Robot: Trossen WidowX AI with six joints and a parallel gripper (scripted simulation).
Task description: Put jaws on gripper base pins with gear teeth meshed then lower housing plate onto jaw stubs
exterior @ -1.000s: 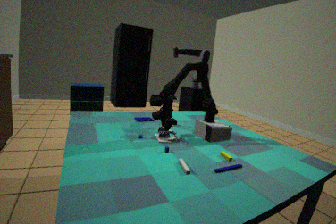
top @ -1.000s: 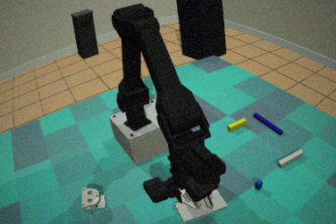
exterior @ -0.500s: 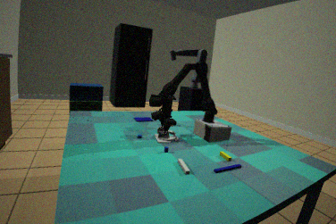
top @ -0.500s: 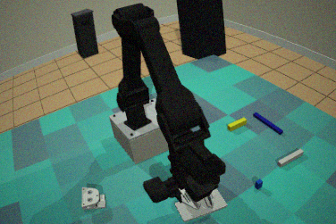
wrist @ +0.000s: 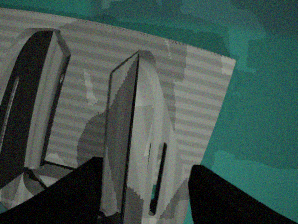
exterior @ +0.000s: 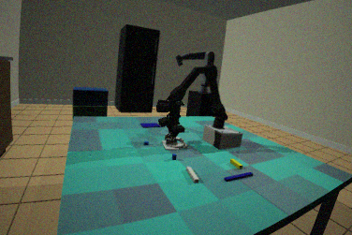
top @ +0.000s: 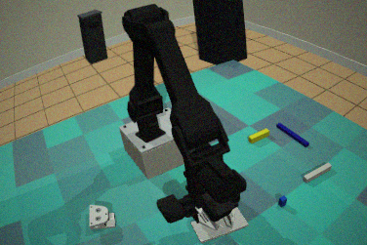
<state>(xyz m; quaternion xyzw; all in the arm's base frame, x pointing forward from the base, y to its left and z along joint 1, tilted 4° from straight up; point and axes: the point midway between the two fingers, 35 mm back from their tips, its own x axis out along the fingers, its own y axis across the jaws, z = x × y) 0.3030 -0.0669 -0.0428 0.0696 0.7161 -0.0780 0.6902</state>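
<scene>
My gripper is low over the gripper base and shut on one pale grey jaw, which stands between the dark fingertips in the wrist view. The other jaw is to its left, over the same base. The gripper base is a flat pale plate on the table. The pins and the gear teeth are hidden or too dark to tell, so I cannot tell if the held jaw is seated. The housing plate, whitish with two round holes, lies apart at the front left.
Beside the base are a small blue block, a whitish bar, a yellow block and a long blue bar. A flat blue piece lies at the far edge.
</scene>
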